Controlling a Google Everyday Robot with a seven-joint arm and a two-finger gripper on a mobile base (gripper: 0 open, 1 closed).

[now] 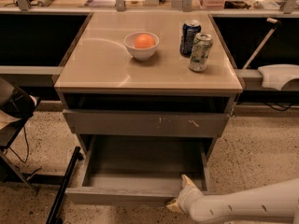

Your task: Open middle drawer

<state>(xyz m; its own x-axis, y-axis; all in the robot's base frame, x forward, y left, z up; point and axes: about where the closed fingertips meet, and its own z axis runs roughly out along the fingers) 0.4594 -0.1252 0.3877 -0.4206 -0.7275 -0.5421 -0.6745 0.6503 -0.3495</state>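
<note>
1. My gripper (179, 194) sits low at the right end of the middle drawer (121, 196), with my pale arm (243, 206) reaching in from the lower right over the speckled floor (261, 148)
2. The jaws are opening across the drawer's front panel, one inside the box and one outside the outer face, no longer pinching its top edge
3. The middle drawer stands pulled well out beneath the scratched drawer front (145, 123), its deep grey interior in plain sight with nothing in it; I judge the opening all but done
4. The drawer looks rigid and boxy, and light while unloaded. Its flat front has no handle and looks smooth, so I expect pads pressed on the face alone to slip; the top edge of the panel is the place to hold
5. My gripper is off-centre, so I judge that a hard tug could skew the drawer on its runners; a straight, even pull suits it better
6. Up on the table (93, 73), a bowl (141, 52) holding an orange (144, 41) and two cans (201, 52) stand well apart from my gripper
</note>
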